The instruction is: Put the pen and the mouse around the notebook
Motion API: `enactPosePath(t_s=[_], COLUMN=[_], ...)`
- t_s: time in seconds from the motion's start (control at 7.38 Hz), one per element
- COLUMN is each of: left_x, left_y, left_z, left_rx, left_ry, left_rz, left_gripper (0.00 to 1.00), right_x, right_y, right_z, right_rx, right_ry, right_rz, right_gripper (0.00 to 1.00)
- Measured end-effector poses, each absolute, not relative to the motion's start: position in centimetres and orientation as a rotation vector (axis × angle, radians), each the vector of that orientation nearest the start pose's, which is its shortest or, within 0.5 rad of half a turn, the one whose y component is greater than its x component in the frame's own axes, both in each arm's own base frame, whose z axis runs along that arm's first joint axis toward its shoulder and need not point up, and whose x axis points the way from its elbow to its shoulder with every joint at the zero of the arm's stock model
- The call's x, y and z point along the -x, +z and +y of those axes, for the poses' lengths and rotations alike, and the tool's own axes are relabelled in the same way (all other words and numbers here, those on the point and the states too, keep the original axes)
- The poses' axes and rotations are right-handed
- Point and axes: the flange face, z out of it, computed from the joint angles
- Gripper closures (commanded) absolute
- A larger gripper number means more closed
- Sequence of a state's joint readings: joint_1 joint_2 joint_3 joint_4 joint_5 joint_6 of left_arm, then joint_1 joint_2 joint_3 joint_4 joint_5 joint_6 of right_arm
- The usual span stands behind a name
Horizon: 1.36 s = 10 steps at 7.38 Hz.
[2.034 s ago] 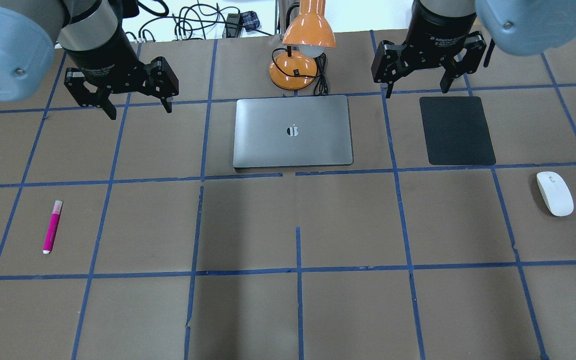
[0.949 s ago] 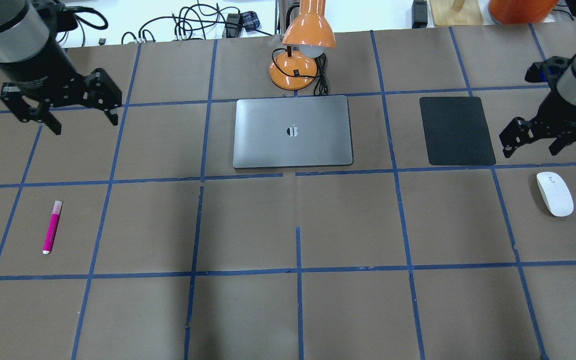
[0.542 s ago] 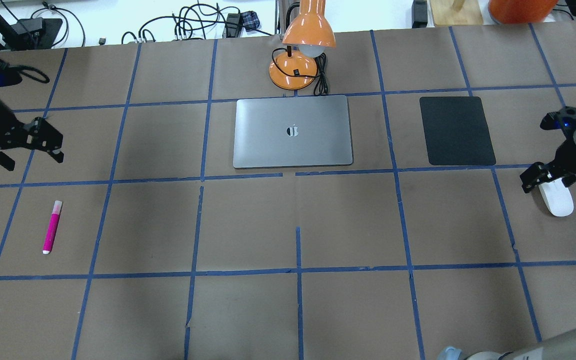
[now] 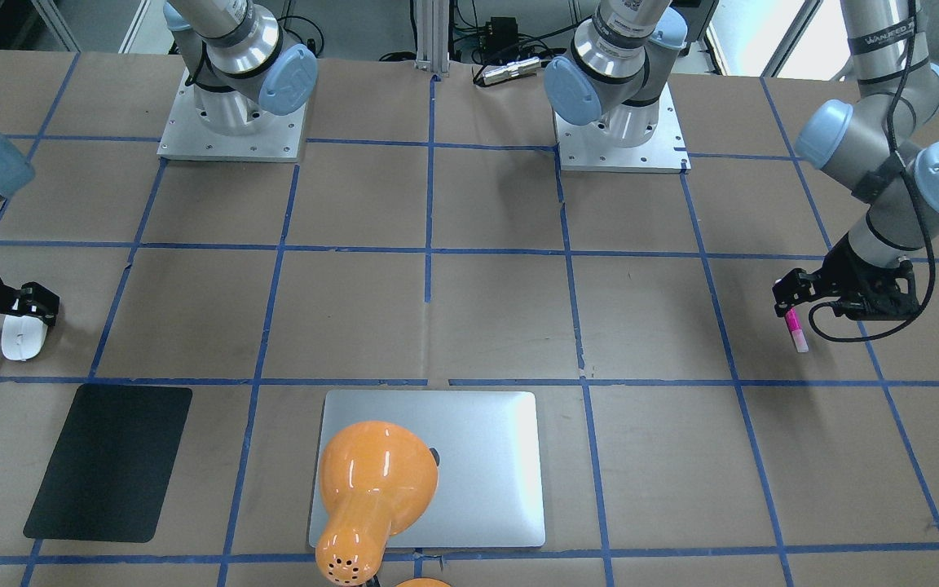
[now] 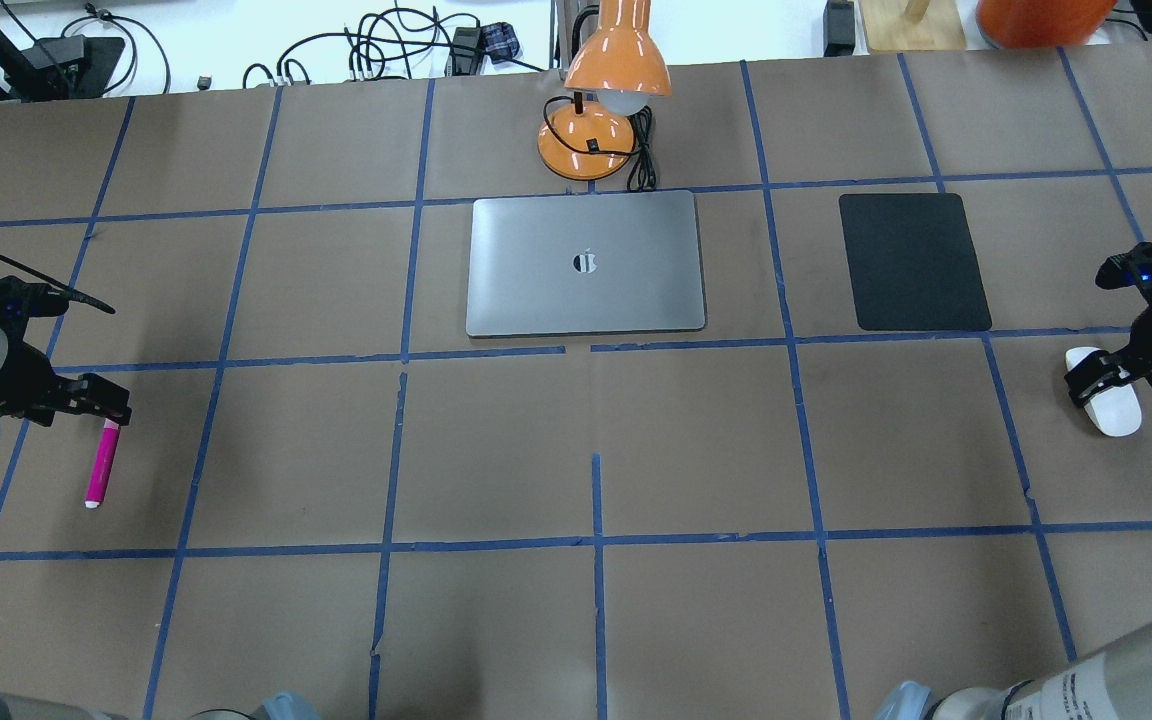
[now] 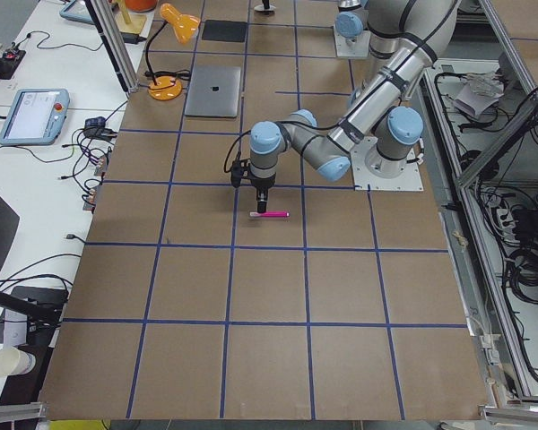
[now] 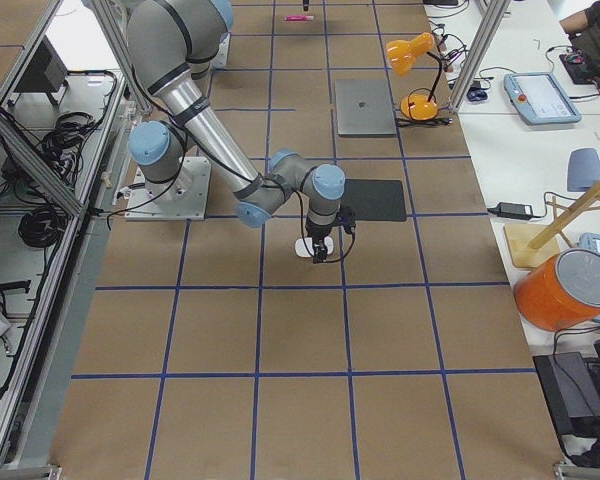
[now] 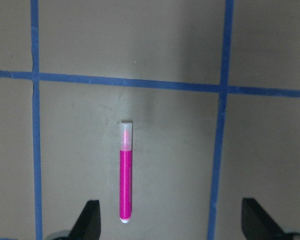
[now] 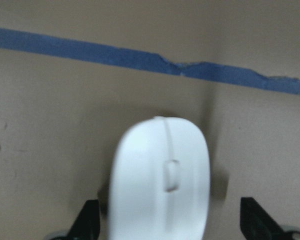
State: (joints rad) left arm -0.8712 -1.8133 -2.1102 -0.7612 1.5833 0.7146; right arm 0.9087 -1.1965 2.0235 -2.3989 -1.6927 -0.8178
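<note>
Far left of the flat silver notebook [image 5: 586,262], the left jaws stand released over the slim magenta pen [image 5: 101,468]; far right, the right jaws stand released either side of the smooth oval white mouse [image 5: 1114,412].

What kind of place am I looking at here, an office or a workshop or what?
Most likely a robotics lab. Two robot arms are bolted to base plates on a table marked with a blue tape grid, and a control pendant lies on a side bench.
</note>
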Motion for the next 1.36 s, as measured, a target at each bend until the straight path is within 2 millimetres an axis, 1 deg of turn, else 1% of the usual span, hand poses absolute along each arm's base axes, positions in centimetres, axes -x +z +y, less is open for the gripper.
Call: enactPosePath(t_s=[0.14, 0.27, 0.41, 0.54, 0.68, 0.81, 0.95, 1.08, 1.22, 1.36], left_x=[-21.4, -21.8, -21.9, -22.0, -22.1, -22.1, -22.1, -22.0, -21.6, -20.1], left_y=[18.3, 17.3, 16.8, 16.7, 16.8, 16.8, 16.9, 17.3, 18.0, 18.9], left_z=[-45.2, -45.2, -45.2, -45.3, -45.3, -45.3, -45.3, -45.3, -45.4, -45.7], left_rx=[-0.032, -0.031, -0.026, -0.022, -0.02, -0.02, -0.019, -0.012, 0.053, 0.205], left_ry=[0.012, 0.032, 0.04, 0.042, 0.039, 0.037, 0.035, 0.03, 0.03, 0.037], left_rz=[3.13, 3.136, 3.136, 3.133, 3.13, 3.128, 3.127, 3.122, 3.118, 3.114], left_gripper=[0.23, 0.78, 1.0, 1.0, 1.0, 1.0, 1.0, 1.0, 1.0, 1.0], right_x=[22.5, 22.5, 22.4, 22.3, 22.2, 22.1, 22.1, 22.2, 21.8, 19.9], right_y=[17.3, 17.4, 17.5, 17.4, 17.5, 17.6, 18.3, 19.9, 22.0, 24.3], right_z=[-48.5, -48.6, -48.6, -48.7, -48.8, -48.9, -49.3, -50.3, -51.8, -53.9], right_rx=[0.246, 0.244, 0.242, 0.241, 0.24, 0.242, 0.247, 0.259, 0.255, 0.22], right_ry=[0.126, 0.119, 0.11, 0.096, 0.082, 0.072, 0.054, 0.018, -0.009, -0.025], right_rz=[3.224, 3.224, 3.219, 3.21, 3.2, 3.197, 3.203, 3.215, 3.215, 3.21], right_gripper=[0.0, 0.15, 0.28, 0.42, 0.51, 0.56, 0.56, 0.56, 0.56, 0.56])
